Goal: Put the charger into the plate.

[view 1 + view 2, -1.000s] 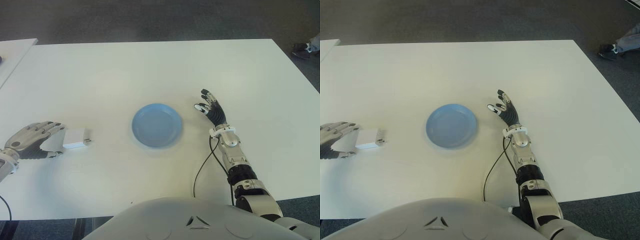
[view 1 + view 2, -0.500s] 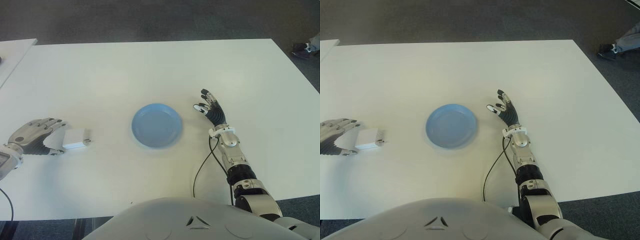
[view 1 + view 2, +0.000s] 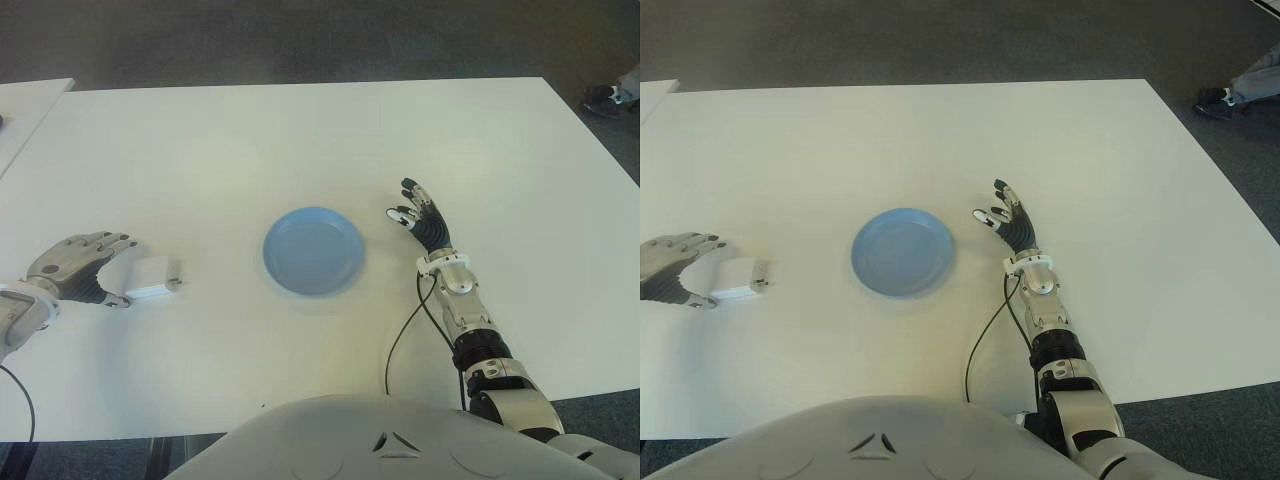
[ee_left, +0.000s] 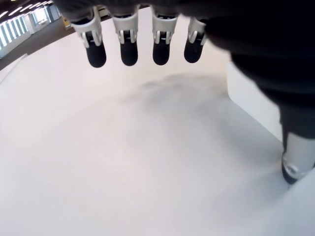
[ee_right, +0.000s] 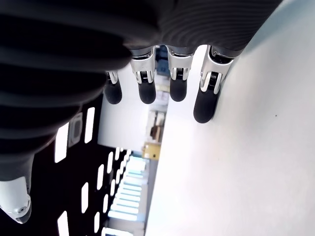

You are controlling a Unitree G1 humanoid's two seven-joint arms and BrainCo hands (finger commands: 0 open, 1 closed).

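The white charger [image 3: 152, 278] lies flat on the white table [image 3: 250, 140], left of the empty blue plate [image 3: 314, 250]. My left hand [image 3: 88, 268] sits just left of the charger, fingers spread and thumb low near the block's near corner, holding nothing. In the left wrist view the fingertips [image 4: 128, 49] hang over bare table, and the charger [image 4: 251, 103] shows as a white block beside the thumb [image 4: 295, 162]. My right hand [image 3: 420, 215] shows to the right of the plate, fingers extended and empty.
A black cable [image 3: 405, 340] runs along my right forearm on the table. Another white table's corner [image 3: 25, 105] shows at the far left. A person's shoe [image 3: 610, 95] is on the floor at the far right.
My left hand has shifted slightly away from me, its fingers still low beside the charger's left end. The charger, the plate and my right hand have not moved.
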